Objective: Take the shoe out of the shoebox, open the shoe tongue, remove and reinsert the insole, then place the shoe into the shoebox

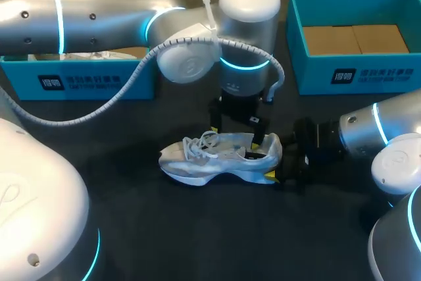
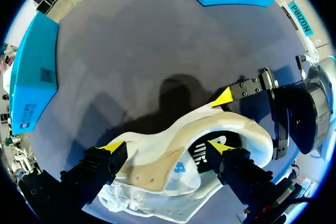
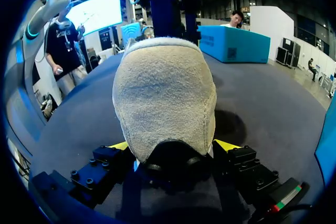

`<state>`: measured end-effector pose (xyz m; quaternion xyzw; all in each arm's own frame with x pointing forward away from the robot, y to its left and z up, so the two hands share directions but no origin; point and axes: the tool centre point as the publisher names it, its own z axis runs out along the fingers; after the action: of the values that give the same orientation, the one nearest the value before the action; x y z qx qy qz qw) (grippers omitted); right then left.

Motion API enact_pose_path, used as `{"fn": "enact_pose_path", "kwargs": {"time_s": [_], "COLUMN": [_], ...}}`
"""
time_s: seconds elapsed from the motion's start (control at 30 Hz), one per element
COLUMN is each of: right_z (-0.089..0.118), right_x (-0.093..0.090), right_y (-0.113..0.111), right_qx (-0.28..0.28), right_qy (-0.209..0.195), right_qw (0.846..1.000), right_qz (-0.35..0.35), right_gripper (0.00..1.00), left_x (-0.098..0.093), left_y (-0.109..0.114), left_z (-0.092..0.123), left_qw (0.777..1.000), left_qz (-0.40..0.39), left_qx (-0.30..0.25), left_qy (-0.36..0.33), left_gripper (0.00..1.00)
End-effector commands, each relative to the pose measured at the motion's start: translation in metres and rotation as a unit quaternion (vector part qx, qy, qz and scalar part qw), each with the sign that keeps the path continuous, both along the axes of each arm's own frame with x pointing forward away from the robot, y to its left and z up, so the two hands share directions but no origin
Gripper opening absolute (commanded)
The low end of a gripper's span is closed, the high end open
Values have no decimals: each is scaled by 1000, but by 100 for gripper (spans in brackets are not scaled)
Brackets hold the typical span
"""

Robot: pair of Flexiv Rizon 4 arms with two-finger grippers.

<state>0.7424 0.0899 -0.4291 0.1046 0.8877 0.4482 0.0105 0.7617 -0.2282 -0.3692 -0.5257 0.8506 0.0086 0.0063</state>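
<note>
A white lace-up shoe (image 1: 210, 159) lies on the dark table, toe to the left and heel to the right. My right gripper (image 1: 279, 161) comes in from the right and is shut on the heel. In the right wrist view the heel (image 3: 165, 98) fills the gap between its yellow-tipped fingers (image 3: 227, 145). My left gripper (image 1: 235, 135) hangs open straight above the shoe's opening. In the left wrist view one finger (image 2: 220, 146) is over the dark inside of the shoe (image 2: 173, 129), the other (image 2: 113, 146) outside its side wall.
An open blue shoebox (image 1: 355, 77) with a cardboard floor stands at the back right. A second blue box (image 1: 79, 83) with something white inside stands at the back left, partly hidden by my left arm. Bare table lies in front of the shoe.
</note>
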Motion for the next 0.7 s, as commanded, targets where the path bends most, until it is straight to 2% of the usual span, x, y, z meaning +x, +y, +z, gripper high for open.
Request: {"fn": "enact_pose_path", "kwargs": {"time_s": [0.03,0.43,0.7], "right_z": [-3,-3,-3], "right_x": [-1,-1,-1], "right_y": [4,4,4], "right_qx": [-1,-1,-1], "right_qy": [0,0,0], "right_qw": [1000,1000,1000], "right_qz": [-1,-1,-1], "right_gripper": [0,0,0], "left_x": [-2,-13,-15], "left_y": [-5,6,20], "left_z": [-8,-30,-26], "left_qw": [1000,999,997], "left_qz": [-3,25,69], "left_qx": [8,30,40], "left_qy": [5,14,4], "left_gripper": [100,100,100]}}
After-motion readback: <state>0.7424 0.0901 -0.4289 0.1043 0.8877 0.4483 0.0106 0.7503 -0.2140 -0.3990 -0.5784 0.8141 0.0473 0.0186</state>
